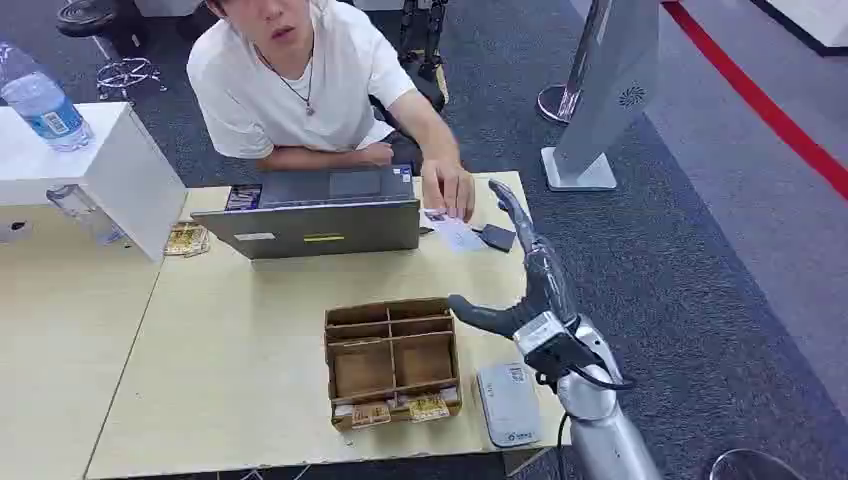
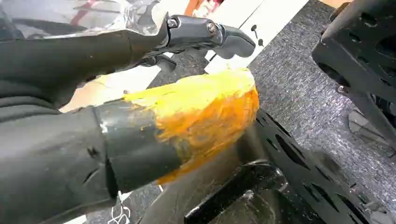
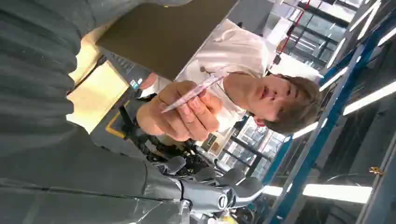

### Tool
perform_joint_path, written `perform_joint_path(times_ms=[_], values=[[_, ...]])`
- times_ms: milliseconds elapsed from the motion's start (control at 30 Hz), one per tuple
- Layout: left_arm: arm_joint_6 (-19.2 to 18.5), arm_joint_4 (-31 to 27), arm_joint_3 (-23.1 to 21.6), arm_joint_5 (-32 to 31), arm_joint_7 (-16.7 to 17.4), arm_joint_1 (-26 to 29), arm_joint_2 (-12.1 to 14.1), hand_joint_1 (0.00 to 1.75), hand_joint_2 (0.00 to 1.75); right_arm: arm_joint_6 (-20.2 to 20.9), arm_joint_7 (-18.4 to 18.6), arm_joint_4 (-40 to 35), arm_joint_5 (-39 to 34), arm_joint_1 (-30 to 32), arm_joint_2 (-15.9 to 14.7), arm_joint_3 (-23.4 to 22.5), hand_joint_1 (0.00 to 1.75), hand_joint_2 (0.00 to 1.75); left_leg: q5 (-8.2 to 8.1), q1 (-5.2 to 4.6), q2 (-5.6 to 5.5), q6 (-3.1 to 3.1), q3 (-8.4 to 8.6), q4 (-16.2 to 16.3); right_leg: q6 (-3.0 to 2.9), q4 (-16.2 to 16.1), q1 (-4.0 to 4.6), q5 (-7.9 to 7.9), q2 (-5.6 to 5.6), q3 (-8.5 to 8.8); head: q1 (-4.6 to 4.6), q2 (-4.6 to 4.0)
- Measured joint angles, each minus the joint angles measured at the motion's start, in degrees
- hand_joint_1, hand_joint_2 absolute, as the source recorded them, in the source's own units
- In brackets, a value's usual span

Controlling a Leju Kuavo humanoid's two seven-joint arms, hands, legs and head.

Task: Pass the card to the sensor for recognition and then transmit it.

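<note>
A pale wooden bench (image 1: 230,350) carries a brown cardboard divider tray (image 1: 392,362) with small yellow-labelled packets at its front edge. Just beside the tray, toward the robot's right, lies a flat white sensor box (image 1: 508,402). Farther back sits an open grey laptop (image 1: 320,212), and behind it a person in a white T-shirt (image 1: 300,80) leans over the bench. A white cabinet (image 1: 90,170) stands at the bench's left with a clear plastic water bottle (image 1: 42,100) on top. On the dark carpet beyond the bench stands a grey floor stand on a white base (image 1: 600,100).

The person's hand (image 1: 448,190) reaches past the laptop's corner and holds the thin whitish card (image 1: 455,233) just above the far right part of the bench, next to a small dark square object (image 1: 496,237). In the right wrist view the same card (image 3: 194,92) shows edge-on, pinched in the person's fingers (image 3: 180,114).

The robot's right hand (image 1: 520,270) is raised over the bench's right edge, between the sensor box and the card, fingers stretched toward the person and thumb spread sideways over the tray's corner (it holds nothing; the fingertips stop just short of the card). The left hand (image 2: 140,121) appears in its wrist view as a dark thumb with an orange-yellow tip, fingers extended and apart, nothing in them.
</note>
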Motion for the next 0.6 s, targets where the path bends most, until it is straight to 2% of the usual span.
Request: perform_joint_path(times_ms=[33, 233, 333, 400, 467, 500, 533, 600], values=[[0.0, 0.0, 0.0, 0.2, 0.0, 0.1, 0.0, 0.0, 0.0, -1.4, 0.2, -0.1, 1.4, 0.1, 0.1, 0.1, 0.0, 1.75, 0.0, 0.0, 0.0, 0.0, 0.0, 0.0, 0.0, 0.0, 0.0, 0.0, 0.0, 0.0, 0.0, 0.0], [0.4, 0.0, 0.0, 2.2, 0.0, 0.6, 0.3, 0.0, 0.0, -16.1, 3.7, -0.3, 13.3, 0.6, 0.1, 1.1, 0.0, 1.75, 0.0, 0.0, -0.03, 0.0, -0.01, 0.0, 0.0, 0.0, 0.0, 0.0, -0.01, -0.01, 0.0, 0.0], [0.4, 0.0, 0.0, 3.3, 0.0, 0.8, 0.5, 0.0, 0.0, -23.5, 6.7, -0.2, 22.2, 0.9, 0.1, 1.9, 0.0, 1.75, 0.0, 0.0, -0.04, 0.0, -0.02, 0.0, 0.0, 0.0, 0.0, -0.01, -0.02, -0.02, -0.02, 0.0], [0.2, 0.0, 0.0, 4.1, 0.1, 0.9, 0.5, 0.0, 0.0, -26.5, 7.6, -0.1, 30.1, 1.2, 0.2, 1.8, 0.0, 1.75, 0.0, 0.0, -0.04, 0.0, -0.02, 0.0, 0.0, 0.0, 0.0, -0.01, -0.02, -0.03, 0.0, 0.0], [-0.3, 0.0, 0.1, 4.9, 0.6, 1.0, 0.5, 0.0, 0.0, -27.1, 5.6, -0.6, 40.4, 1.9, 1.9, -0.2, 0.0, 1.75, 0.0, 0.0, -0.03, 0.0, -0.02, 0.0, 0.0, 0.0, 0.0, -0.01, -0.02, -0.03, 0.02, 0.0], [-0.7, 0.0, 0.2, 5.4, 0.9, 1.0, 0.5, 0.0, 0.0, -27.2, 3.3, -1.2, 46.4, 2.2, 3.3, -2.0, 0.0, 1.75, 0.0, 0.0, -0.02, 0.0, -0.02, 0.0, 0.0, 0.0, 0.0, 0.0, -0.01, -0.05, 0.0, 0.0], [-1.2, 0.0, 0.5, 5.6, 1.3, 1.0, 0.5, 0.0, 0.0, -27.3, 1.1, -1.9, 50.1, 2.3, 4.8, -4.2, 0.0, 1.75, 0.0, 0.01, -0.02, 0.0, -0.03, 0.0, 0.0, 0.0, 0.01, 0.0, -0.02, -0.06, -0.02, 0.0], [-1.8, 0.0, 0.6, 5.9, 2.0, 1.1, 0.5, 0.0, 0.0, -27.3, -0.8, -2.9, 53.9, 2.2, 6.9, -7.5, 0.0, 1.75, 0.01, 0.03, -0.05, -0.01, -0.05, 0.0, 0.0, 0.0, 0.02, 0.0, -0.09, -0.05, 0.0, 0.0]])
